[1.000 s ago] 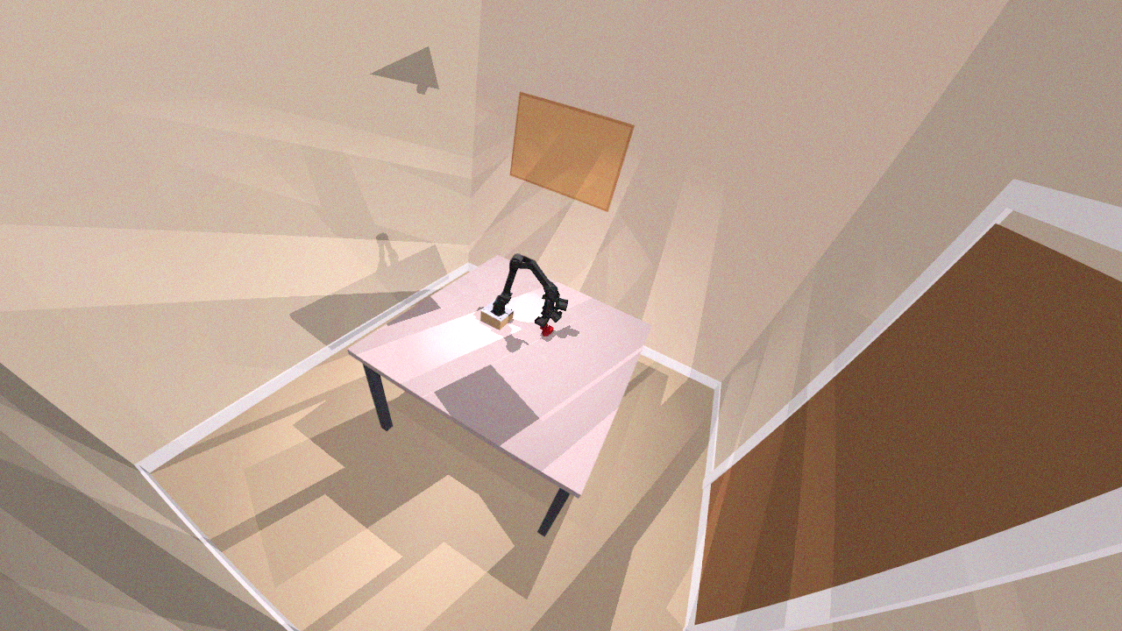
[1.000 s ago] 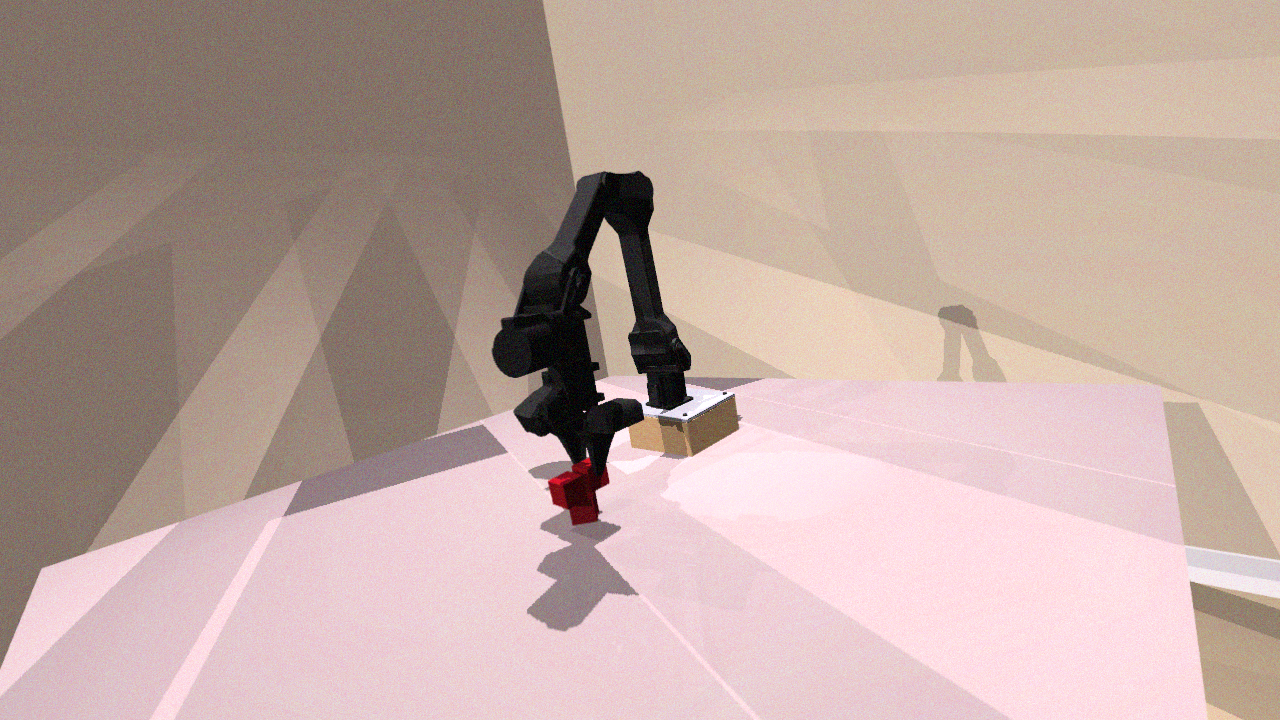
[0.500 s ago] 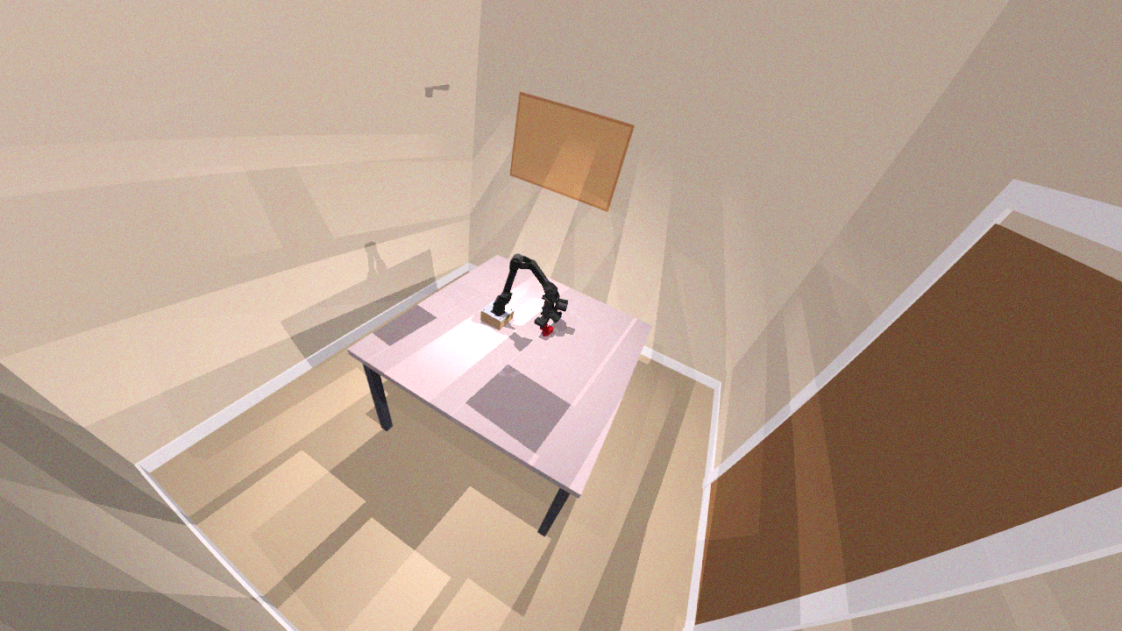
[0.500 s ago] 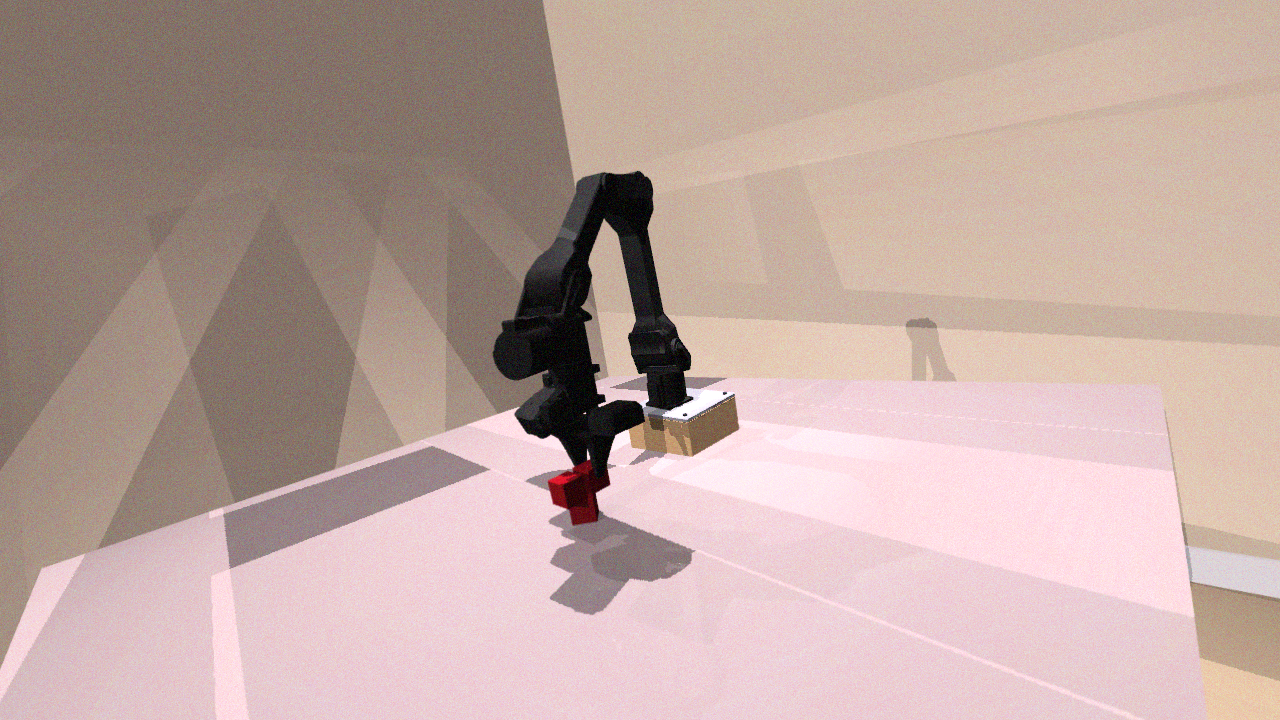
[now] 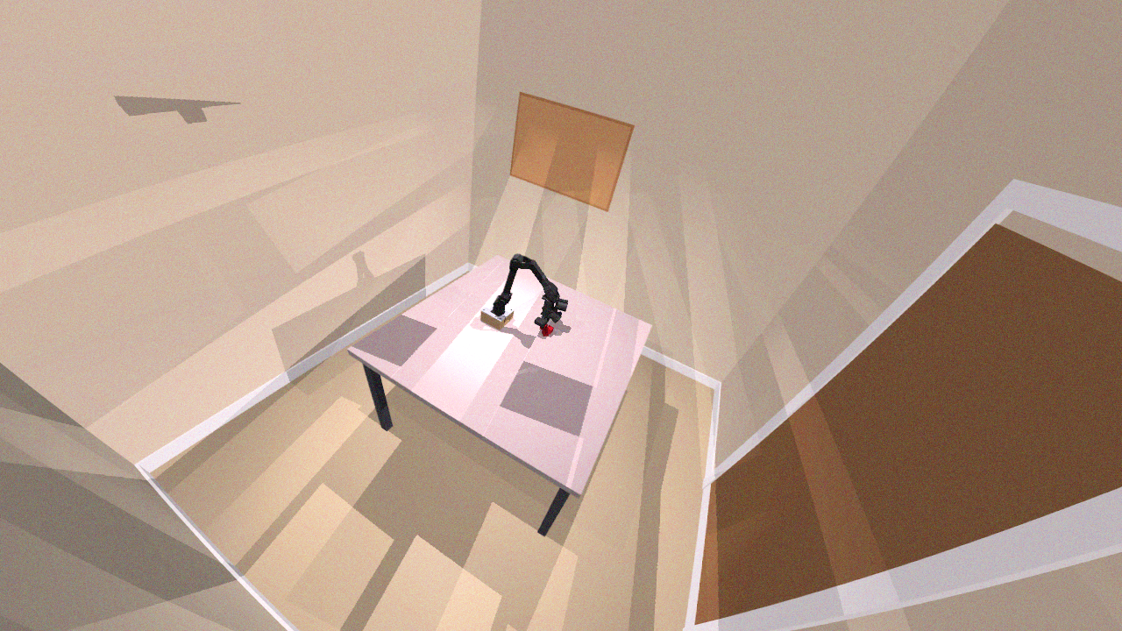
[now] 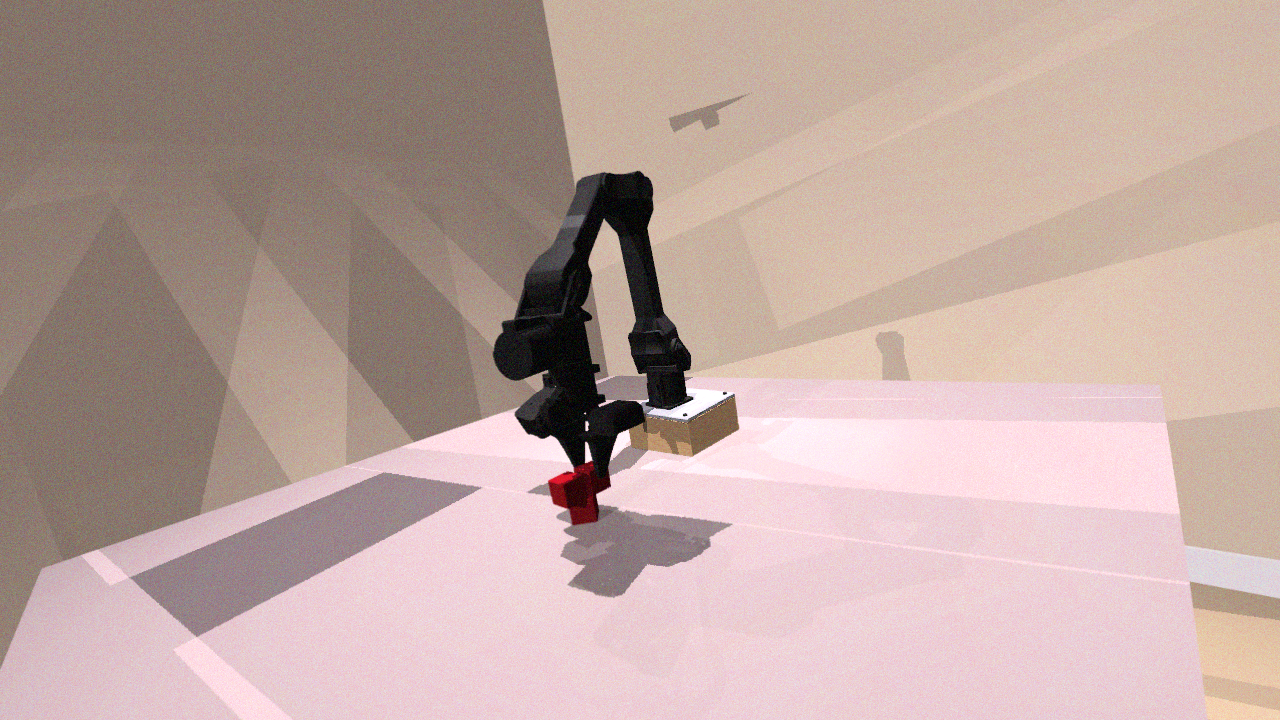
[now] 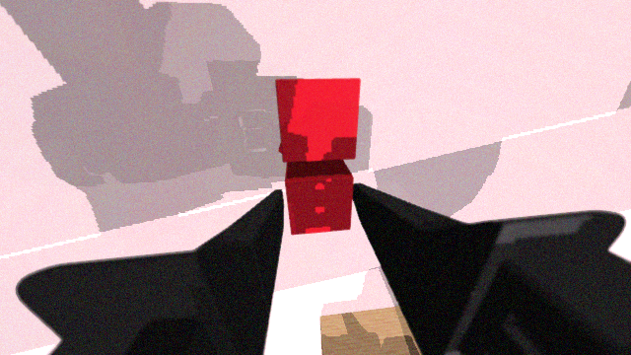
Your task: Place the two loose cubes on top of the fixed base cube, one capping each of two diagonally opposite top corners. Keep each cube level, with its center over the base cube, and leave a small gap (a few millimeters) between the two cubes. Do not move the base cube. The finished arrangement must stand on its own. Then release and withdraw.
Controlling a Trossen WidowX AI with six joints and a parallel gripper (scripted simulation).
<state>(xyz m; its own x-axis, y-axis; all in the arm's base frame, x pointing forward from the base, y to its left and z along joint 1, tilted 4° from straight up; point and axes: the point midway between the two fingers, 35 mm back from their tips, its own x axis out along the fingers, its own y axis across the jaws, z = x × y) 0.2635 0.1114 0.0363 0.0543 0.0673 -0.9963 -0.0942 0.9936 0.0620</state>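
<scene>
One loose red cube [image 6: 565,490] [image 7: 325,110] sits on top of the base cube on the side away from the arm's mount. The other loose red cube [image 6: 599,478] [image 7: 320,212] is on the arm's side, at about the same height, between my fingertips. The red base cube [image 6: 584,511] is below them, mostly hidden in the wrist view. My gripper [image 5: 546,324] [image 6: 589,471] [image 7: 317,193] points down and is slightly open around the second cube, with a thin gap at the left finger. The gap between the loose cubes cannot be judged. In the top view the cubes merge into one red spot.
The arm's wooden mount block [image 5: 496,316] [image 6: 689,434] [image 7: 365,332] with its white plate [image 6: 711,400] stands behind the cubes. The pink table [image 5: 471,392] [image 6: 805,626] carries shadows of the arm. Its far right edge lies beyond the gripper in the top view.
</scene>
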